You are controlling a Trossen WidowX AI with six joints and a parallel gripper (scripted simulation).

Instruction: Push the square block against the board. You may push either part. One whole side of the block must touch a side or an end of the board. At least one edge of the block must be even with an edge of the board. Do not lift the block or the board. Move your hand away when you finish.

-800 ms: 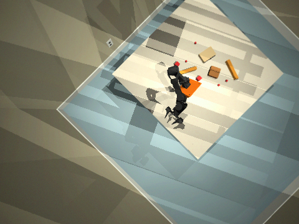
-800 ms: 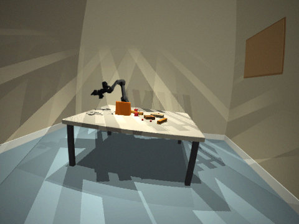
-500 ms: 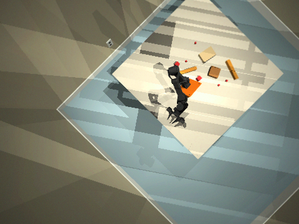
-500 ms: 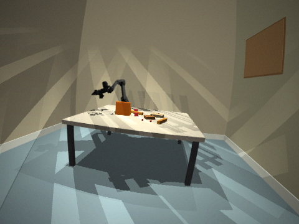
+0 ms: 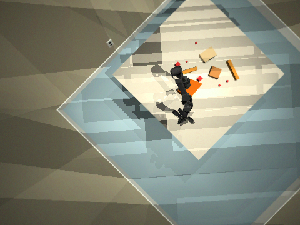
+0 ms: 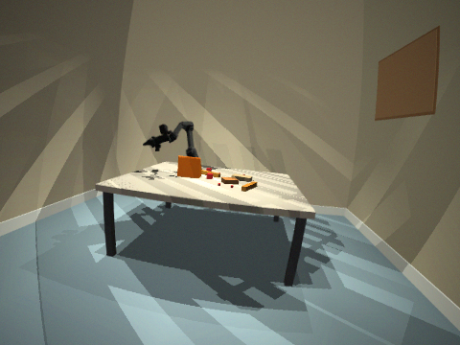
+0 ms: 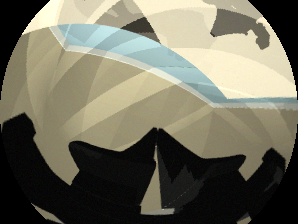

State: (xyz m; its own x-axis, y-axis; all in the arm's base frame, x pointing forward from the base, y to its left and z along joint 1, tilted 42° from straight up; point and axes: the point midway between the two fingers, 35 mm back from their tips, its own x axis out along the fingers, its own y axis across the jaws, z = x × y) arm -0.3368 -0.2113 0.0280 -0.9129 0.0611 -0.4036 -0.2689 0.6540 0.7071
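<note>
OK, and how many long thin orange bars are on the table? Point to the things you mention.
2. From above, one bar (image 5: 232,70) (image 6: 249,186) lies right of the square block (image 5: 215,72) (image 6: 229,180); the other bar (image 5: 190,70) (image 6: 215,174) lies left of it, beside the arm (image 5: 180,85) (image 6: 190,140). The arm could hide more.

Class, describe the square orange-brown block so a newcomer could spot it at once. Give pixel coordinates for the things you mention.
On the pale table (image 5: 200,137) (image 6: 206,197), look beyond the tall bright-orange box (image 5: 194,87) (image 6: 189,167). Between a long orange bar (image 5: 232,70) (image 6: 249,186) and a paler tan block (image 5: 208,54) (image 6: 242,177) sits the block (image 5: 215,72) (image 6: 230,180): squarish, darker than the tan one, stubbier than the bar.
</note>
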